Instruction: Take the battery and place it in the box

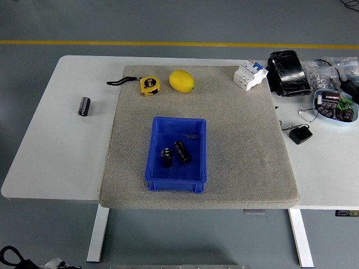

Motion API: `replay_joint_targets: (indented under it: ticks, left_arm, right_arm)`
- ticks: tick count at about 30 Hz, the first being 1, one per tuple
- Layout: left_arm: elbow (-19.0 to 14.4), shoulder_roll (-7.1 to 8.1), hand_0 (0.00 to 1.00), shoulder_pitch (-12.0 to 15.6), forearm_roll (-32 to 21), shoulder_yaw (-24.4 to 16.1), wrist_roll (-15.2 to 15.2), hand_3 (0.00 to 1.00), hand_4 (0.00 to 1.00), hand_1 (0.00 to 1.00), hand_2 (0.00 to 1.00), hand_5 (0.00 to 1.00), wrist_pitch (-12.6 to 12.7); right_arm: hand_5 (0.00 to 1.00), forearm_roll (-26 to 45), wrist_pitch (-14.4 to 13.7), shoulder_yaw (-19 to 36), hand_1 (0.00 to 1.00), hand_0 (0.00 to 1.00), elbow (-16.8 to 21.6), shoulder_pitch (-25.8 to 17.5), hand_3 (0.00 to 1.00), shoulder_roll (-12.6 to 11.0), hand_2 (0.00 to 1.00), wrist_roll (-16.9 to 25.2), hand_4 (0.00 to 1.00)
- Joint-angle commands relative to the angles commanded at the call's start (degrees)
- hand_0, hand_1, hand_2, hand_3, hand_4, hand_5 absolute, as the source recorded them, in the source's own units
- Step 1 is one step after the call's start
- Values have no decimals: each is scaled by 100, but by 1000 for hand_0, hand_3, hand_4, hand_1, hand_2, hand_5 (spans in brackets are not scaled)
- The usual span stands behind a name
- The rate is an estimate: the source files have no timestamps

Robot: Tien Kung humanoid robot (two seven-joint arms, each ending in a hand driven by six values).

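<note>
A blue box [196,134] stands on the grey mat [241,140] near its front middle. Two black batteries lie inside it, one [167,157] on the left and one [182,152] beside it, tilted. Another black battery [84,106] lies alone on the white table [50,157], left of the mat. My right hand is out of view; a dark thing lies at the right edge, behind a pale blue dish [322,112] that holds several more batteries. My left hand is out of view.
At the mat's back edge sit a yellow tape measure [149,85], a yellow lemon [182,80] and a white circuit breaker [249,74]. A black wrapped pack [288,73], a bag of small parts [321,70] and a black adapter [300,134] lie at the right.
</note>
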Motion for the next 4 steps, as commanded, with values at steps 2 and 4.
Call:
replay_joint_targets:
  ticks: [2,4]
  left_arm:
    - [-5,10,740,-9,-5,7,3,572,604,721,766,532,-7]
    - [-8,26,740,-14,-53,41,-5,572,604,721,766,532,-12]
  right_arm:
    - [923,-130,-17,-33,852,880,100,-145,907,-115,879,39,998]
    - [923,-255,-17,-49,852,880,191,-299,907,-205,879,54,998]
